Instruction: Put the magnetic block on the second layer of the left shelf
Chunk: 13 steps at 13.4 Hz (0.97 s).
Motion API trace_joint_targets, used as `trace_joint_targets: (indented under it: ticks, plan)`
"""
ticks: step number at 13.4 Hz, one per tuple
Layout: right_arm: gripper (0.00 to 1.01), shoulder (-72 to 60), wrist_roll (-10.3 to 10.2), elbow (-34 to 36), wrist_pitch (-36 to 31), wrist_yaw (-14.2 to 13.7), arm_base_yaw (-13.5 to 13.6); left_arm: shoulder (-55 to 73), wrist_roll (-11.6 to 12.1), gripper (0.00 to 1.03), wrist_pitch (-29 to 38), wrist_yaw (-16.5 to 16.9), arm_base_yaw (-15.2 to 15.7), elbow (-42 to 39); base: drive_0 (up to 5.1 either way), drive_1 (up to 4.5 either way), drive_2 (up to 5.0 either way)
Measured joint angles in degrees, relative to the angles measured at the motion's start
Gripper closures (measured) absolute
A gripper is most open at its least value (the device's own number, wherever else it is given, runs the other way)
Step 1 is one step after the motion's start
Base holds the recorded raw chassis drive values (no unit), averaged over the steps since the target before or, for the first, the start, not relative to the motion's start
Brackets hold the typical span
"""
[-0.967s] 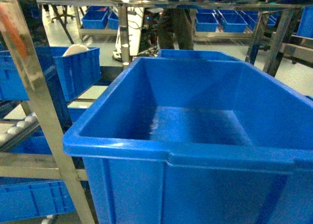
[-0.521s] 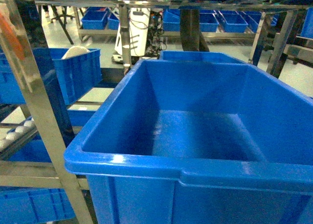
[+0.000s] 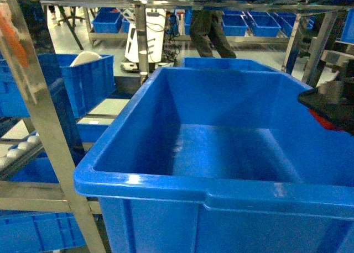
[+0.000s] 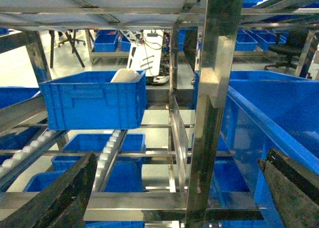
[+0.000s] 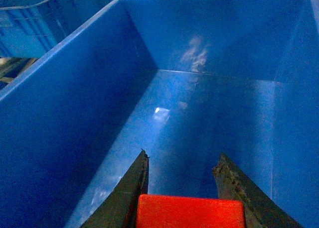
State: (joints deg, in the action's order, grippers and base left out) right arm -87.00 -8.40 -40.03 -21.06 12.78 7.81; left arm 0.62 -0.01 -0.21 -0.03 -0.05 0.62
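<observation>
Since 0.5 s ago, right gripper [image 3: 332,106] has entered at right edge, above far-right rim of the large deep blue plastic crate [image 3: 166,184] in the centre foreground.

R fingers [image 5: 124,193] clamp the small bright red block [image 5: 190,211] between them, held over crate interior, not touching floor; block's long axis runs left-right across the jaws, flat face up. Left gripper [image 4: 164,198] spread wide, nothing held, near a shiny steel upright [image 4: 212,113]. No legible writing or labels.
</observation>
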Motion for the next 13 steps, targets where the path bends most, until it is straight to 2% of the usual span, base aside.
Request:
trace_joint_targets:
  ticks: [1,2,3,4,5,6,7,8,9,10,12,13]
  plan:
    - [0.68,-4.3,-0.8,-2.9,-1.1,-2.1,0.9,0.0,0.0,0.05,0.0,0.0,0.0,0.0,0.0,0.00,0.0]
    - [0.64,-6.4,-1.2,-3.7,-2.5,-3.8,1.8,0.0,0.0,0.05,0.0,0.0,0.0,0.0,0.0,0.00,0.0]
    - [0.53,-6.3,-1.2,-3.3,-4.1,-5.1,2.8,0.0,0.0,0.05,0.0,0.0,0.0,0.0,0.0,0.00,0.0]
    - [0.21,0.3,2.8,3.2,-12.2,-11.1,5.4,0.0,0.0,0.05,0.0,0.0,0.0,0.0,0.0,0.00,0.0]
    - [0.08,4.0,6.7,8.4,-17.7,-15.4,7.1,0.0,0.0,0.05,0.0,0.0,0.0,0.0,0.0,0.00,0.0]
    - [0.02,6.4,8.6,11.7,-20.6,-17.9,8.1,0.0,0.0,0.05,0.0,0.0,0.0,0.0,0.0,0.00,0.0]
    - [0.02,9.7,10.4,14.8,-22.0,-20.4,9.1,0.0,0.0,0.05,0.0,0.0,0.0,0.0,0.0,0.00,0.0]
    - [0.04,17.1,12.3,19.7,-20.8,-24.5,11.0,0.0,0.0,0.05,0.0,0.0,0.0,0.0,0.0,0.00,0.0]
    - [0.03,29.7,11.6,22.7,-9.3,-27.4,13.8,0.0,0.0,0.05,0.0,0.0,0.0,0.0,0.0,0.00,0.0]
    - [0.03,40.1,10.6,22.5,-0.2,-29.5,15.7,0.0,0.0,0.05,0.0,0.0,0.0,0.0,0.0,0.00,0.0]
    - [0.03,51.4,9.2,22.4,10.1,-31.8,16.6,0.0,0.0,0.05,0.0,0.0,0.0,0.0,0.0,0.00,0.0]
    - [0.03,51.6,8.8,22.4,9.9,-32.0,16.6,0.0,0.0,0.05,0.0,0.0,0.0,0.0,0.0,0.00,0.0]
